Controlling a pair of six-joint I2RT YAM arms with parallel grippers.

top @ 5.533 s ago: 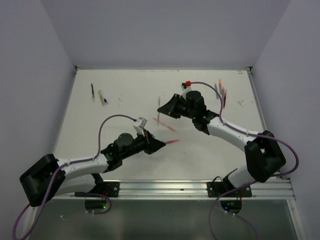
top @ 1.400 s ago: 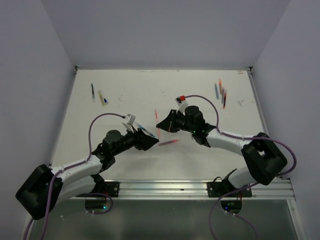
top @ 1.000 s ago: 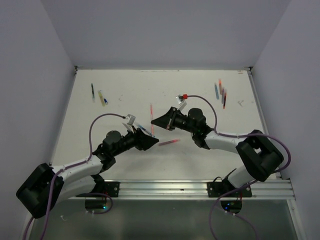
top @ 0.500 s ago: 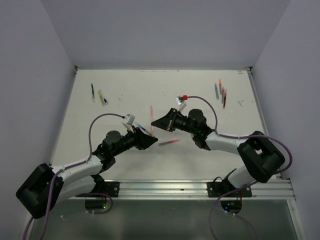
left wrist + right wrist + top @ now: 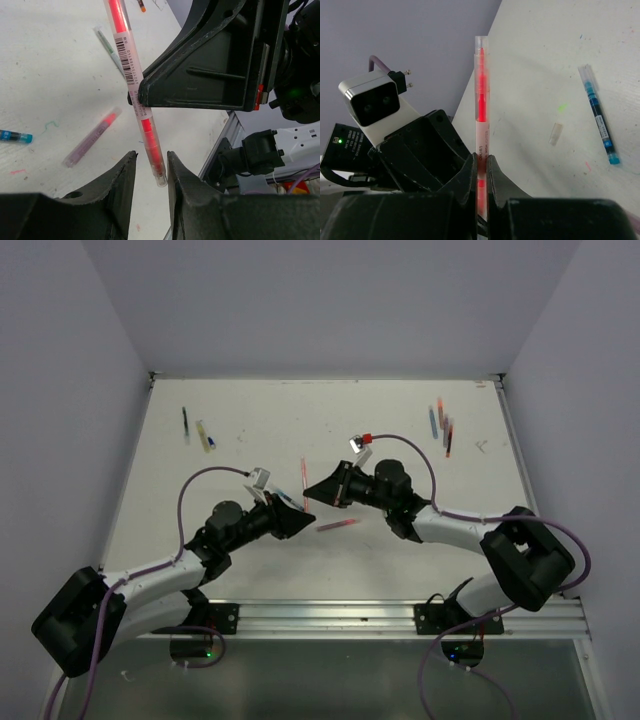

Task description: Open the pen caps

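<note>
R gripper (image 5: pixel 310 490) clamped on translucent red-ink plastic pen (image 5: pixel 131 75) w/ barcode label (image 5: pixel 124 50) (digits illegible); L gripper (image 5: pixel 148 167) fingers parted, flanking pen's clear stub cap (image 5: pixel 155 165).

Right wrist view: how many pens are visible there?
2. A red pen stands upright in the jaws of the right gripper; a blue pen lies on the table at right. Others may be hidden.

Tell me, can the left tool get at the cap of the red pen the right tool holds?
Probably yes: the cap appears between the fingers of the open left tool, nothing blocking it. The right tool grips the pen farther along.
</note>
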